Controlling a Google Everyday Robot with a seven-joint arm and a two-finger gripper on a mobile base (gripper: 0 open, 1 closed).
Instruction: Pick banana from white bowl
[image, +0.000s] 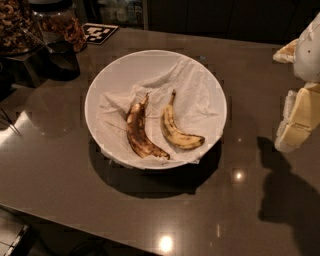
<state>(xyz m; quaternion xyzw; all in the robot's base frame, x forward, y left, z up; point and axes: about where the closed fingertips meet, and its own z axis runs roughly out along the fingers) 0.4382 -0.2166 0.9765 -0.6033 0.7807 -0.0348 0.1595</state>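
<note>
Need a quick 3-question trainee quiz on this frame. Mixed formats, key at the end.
1. True or false: the gripper is holding the banana.
2. What lines the white bowl? A) foil B) crumpled paper towel C) a cloth napkin with stripes
3. Short answer: on which side of the banana, as seen in the picture, does the darker banana lie?

Key:
1. False. The gripper is at the right edge of the view, outside the white bowl, above the table.
2. B.
3. Left; both lie inside the white bowl.
</note>
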